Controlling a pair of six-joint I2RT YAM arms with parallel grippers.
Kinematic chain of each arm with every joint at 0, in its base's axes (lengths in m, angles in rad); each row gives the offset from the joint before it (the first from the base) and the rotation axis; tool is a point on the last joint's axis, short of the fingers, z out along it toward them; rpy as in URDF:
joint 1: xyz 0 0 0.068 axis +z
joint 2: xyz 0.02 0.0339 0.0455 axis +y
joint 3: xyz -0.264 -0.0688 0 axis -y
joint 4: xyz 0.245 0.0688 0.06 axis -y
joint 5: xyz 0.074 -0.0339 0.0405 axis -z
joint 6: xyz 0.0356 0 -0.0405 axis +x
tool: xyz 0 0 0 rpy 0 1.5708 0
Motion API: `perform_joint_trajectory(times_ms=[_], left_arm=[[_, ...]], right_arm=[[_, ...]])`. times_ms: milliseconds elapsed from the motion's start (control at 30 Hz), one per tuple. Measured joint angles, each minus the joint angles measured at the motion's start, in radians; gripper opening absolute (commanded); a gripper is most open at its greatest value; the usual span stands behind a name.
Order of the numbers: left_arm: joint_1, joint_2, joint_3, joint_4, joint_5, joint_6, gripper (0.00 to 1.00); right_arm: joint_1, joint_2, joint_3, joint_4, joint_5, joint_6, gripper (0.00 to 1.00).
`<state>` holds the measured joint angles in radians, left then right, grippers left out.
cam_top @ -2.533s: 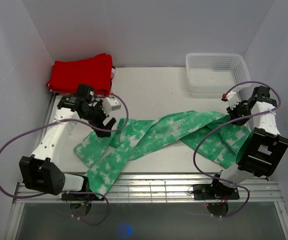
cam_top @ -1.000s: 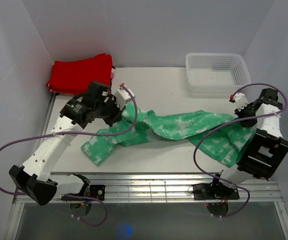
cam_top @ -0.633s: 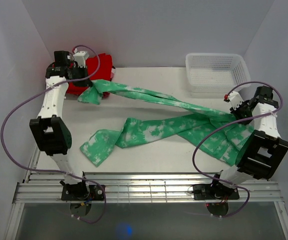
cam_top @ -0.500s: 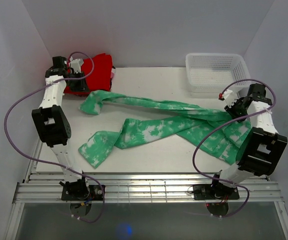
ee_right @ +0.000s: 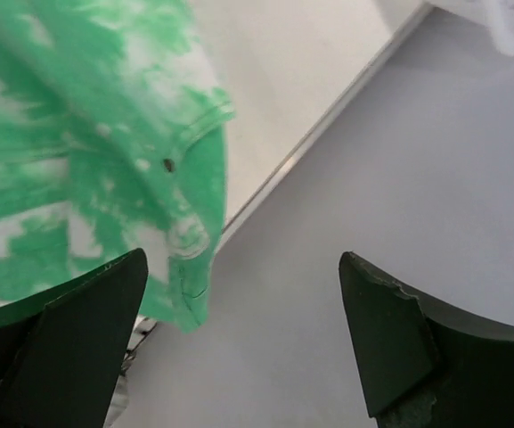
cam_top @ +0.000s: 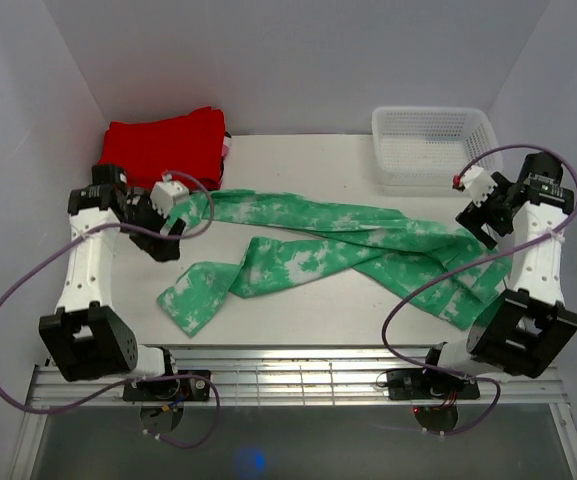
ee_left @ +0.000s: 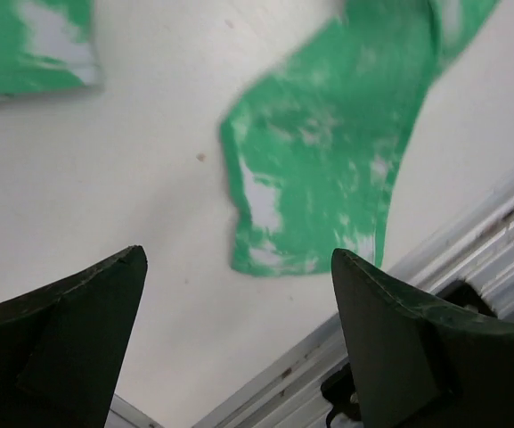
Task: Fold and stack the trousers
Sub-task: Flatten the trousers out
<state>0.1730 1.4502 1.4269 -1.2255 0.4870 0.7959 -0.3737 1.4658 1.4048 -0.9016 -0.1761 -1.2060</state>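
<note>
The green tie-dye trousers lie spread across the table, one leg reaching left to just under the red garment, the other leg angling toward the front left. The waist end lies bunched at the right edge. My left gripper hovers open beside the upper leg's left end, holding nothing; its wrist view shows the lower leg's cuff below the empty left gripper. My right gripper hangs open above the waist end, and the waist fabric lies left of the empty right gripper.
A folded plain red garment sits at the back left corner. A white plastic basket stands at the back right. Grey walls close in on both sides, and a metal rail runs along the table's front edge.
Both grippers have opened and let go of the trousers. The left arm swung back from beside the red garment toward the front, and the upper leg now lies flat across the table.
</note>
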Motion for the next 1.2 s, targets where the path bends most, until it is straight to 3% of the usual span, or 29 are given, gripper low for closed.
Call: perform_joint_trajectory(times_ms=[100,200,400,533,667,700,767,800,833,967,1100,1200], left_arm=[[-0.005,-0.128,-0.205,-0.062,-0.024,0.164,0.94],[-0.029,-0.154,-0.402,-0.073,-0.069,0.280,0.94],[-0.227,-0.196,-0.687,0.055,-0.175,0.325,0.95],[-0.303,-0.202,-0.779,0.183,-0.227,0.305,0.91],[-0.308,-0.167,-0.774,0.259,-0.256,0.265,0.62],[-0.308,-0.157,-0.769,0.277,-0.266,0.258,0.46],[-0.307,-0.134,-0.759,0.319,-0.279,0.241,0.26],[-0.307,-0.126,-0.754,0.328,-0.283,0.229,0.07],[-0.307,-0.118,-0.745,0.332,-0.283,0.217,0.01],[-0.286,-0.095,-0.666,0.281,-0.220,0.177,0.00],[-0.177,-0.030,-0.419,0.164,-0.088,0.100,0.00],[-0.054,0.064,-0.206,0.098,0.022,0.031,0.00]], right_arm=[[0.019,-0.139,-0.124,-0.089,0.002,-0.065,0.97],[0.042,-0.199,-0.268,-0.171,0.005,-0.106,1.00],[0.056,-0.212,-0.480,-0.223,0.024,-0.110,0.91],[0.064,-0.214,-0.511,-0.196,0.043,-0.085,0.80],[0.064,-0.203,-0.481,-0.192,0.033,-0.072,0.77],[0.066,-0.203,-0.475,-0.191,0.029,-0.071,0.77],[0.070,-0.204,-0.478,-0.190,0.026,-0.070,0.76],[0.074,-0.204,-0.484,-0.188,0.025,-0.070,0.76],[0.076,-0.206,-0.502,-0.179,0.025,-0.073,0.77],[0.102,-0.217,-0.632,-0.130,0.047,-0.080,0.79],[0.148,-0.197,-0.736,-0.050,0.080,-0.070,0.79],[0.172,-0.152,-0.741,-0.008,0.108,-0.042,0.68]])
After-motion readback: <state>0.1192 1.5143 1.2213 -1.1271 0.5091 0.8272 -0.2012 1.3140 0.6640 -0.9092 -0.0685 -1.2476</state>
